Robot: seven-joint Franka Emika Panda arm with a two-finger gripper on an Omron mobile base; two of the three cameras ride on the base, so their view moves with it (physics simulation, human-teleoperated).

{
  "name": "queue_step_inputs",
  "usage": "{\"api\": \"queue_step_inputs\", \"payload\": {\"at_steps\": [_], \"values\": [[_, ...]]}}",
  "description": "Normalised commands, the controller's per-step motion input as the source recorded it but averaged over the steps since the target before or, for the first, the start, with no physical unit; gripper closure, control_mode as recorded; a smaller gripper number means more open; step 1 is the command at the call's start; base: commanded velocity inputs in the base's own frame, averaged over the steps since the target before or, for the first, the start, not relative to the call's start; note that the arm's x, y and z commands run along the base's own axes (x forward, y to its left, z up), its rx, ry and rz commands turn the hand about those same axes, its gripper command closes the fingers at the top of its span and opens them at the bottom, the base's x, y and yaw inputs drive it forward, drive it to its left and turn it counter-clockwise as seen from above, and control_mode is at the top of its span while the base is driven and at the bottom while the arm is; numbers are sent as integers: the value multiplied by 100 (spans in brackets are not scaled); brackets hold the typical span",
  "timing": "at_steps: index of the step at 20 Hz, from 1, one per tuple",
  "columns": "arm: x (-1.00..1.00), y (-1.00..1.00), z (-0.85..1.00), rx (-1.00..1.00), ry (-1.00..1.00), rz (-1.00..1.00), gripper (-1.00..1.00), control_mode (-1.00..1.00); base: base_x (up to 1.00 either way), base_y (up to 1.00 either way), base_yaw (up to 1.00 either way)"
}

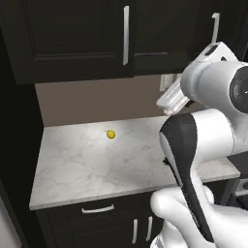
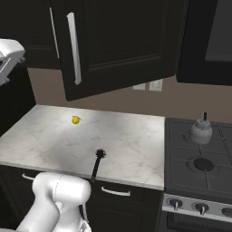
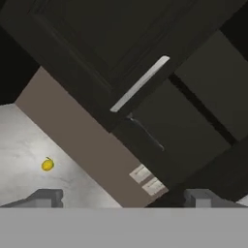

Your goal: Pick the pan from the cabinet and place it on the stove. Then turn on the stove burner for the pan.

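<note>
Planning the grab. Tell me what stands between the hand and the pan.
The cabinet door does. In the right base view it looks swung partly out, and the hand view shows the inside. The hand, open, faces that door and its silver handle without touching. The door likely has to open further first.

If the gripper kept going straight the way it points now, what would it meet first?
Most likely the cabinet door near its silver bar handle, though depth is unclear. The gripper is open.

Little yellow fruit (image 1: 111,134) sitting on the marble counter (image 1: 77,169), right below the cabinet (image 1: 72,38), one door open.
</note>
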Motion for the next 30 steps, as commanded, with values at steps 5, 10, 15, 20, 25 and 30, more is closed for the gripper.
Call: {"api": "queue_step_inputs", "payload": {"at_steps": [5, 10, 15, 20, 25, 30], "values": [[68, 26, -30, -27, 21, -21, -100, -100, 0, 0, 0], [74, -1, -23, -18, 14, -17, -100, -100, 0, 0, 0], [66, -28, -11, -11, 7, -10, -100, -100, 0, 0, 0], [55, -42, -10, -7, 5, -7, -100, -100, 0, 0, 0], [30, -55, -9, -4, 5, -6, -100, -100, 0, 0, 0], [0, -70, -9, -1, 2, -9, -100, -100, 0, 0, 0]]}}
